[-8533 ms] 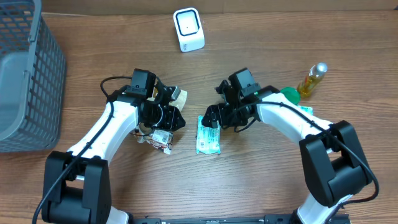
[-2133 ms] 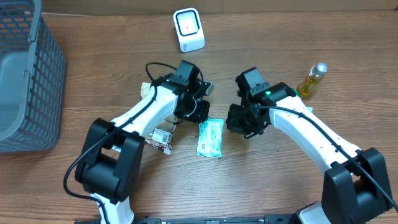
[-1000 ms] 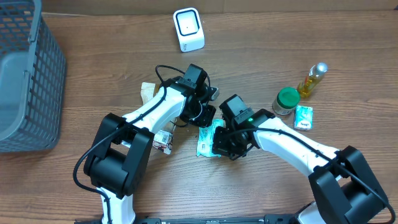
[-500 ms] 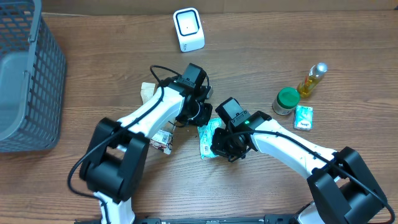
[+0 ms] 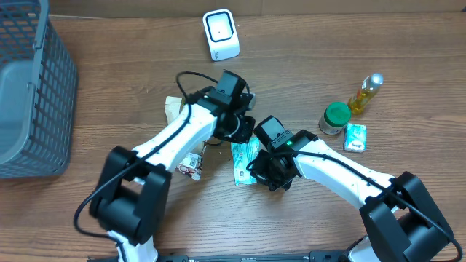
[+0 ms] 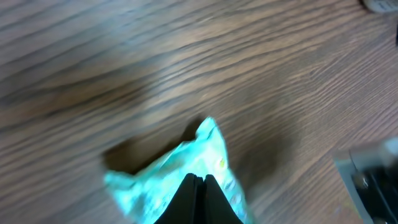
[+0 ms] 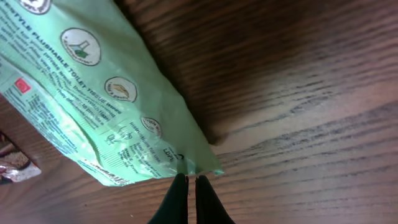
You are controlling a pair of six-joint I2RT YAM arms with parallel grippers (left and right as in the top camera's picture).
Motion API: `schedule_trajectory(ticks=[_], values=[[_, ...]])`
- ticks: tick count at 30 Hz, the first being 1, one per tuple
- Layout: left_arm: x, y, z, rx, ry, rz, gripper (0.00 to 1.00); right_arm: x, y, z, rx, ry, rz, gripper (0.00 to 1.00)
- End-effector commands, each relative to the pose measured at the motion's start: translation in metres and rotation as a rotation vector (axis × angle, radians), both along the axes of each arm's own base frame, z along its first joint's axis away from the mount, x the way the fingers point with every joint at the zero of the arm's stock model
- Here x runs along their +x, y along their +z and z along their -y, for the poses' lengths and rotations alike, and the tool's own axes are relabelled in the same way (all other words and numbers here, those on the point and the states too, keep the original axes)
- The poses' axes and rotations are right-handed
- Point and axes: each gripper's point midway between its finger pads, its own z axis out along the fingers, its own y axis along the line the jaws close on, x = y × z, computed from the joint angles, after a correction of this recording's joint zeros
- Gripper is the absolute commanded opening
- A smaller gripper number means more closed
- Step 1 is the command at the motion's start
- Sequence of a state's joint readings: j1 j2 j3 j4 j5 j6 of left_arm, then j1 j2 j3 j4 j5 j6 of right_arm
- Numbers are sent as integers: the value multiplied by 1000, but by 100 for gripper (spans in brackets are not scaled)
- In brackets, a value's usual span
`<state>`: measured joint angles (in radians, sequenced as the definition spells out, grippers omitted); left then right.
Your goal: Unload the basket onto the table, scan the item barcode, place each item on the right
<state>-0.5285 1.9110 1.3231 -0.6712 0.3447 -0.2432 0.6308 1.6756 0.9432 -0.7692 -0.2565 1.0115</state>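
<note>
The packet [image 5: 243,164] is still on the wooden table [image 5: 328,44], left fingers [image 6: 185,200] pinching it, right fingers [image 7: 177,200] clenched

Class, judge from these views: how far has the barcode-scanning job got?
Done: both arms are at the green plastic wipes packet. In hand: the left gripper and right gripper are shut on its opposite ends. Left: lifting it off the wooden table to the white box-shaped scanner, which stands apart at the far side, and showing the barcode.
</note>
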Motion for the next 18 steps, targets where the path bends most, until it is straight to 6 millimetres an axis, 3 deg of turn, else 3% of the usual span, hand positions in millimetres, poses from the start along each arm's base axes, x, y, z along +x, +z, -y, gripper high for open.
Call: schedule_trajectory(ticks=[1,8,18], values=[[-7,-20,17,-19,-73,-26,5,-1,-3,2,-16,-36,-7,4],[-12,-44,15,10,-75,-75,5,11,-3,0,-15,-41,47,4],[-15,-24,-1,21,-35,-100,4,32,-5,11,-89,-46,158,4]])
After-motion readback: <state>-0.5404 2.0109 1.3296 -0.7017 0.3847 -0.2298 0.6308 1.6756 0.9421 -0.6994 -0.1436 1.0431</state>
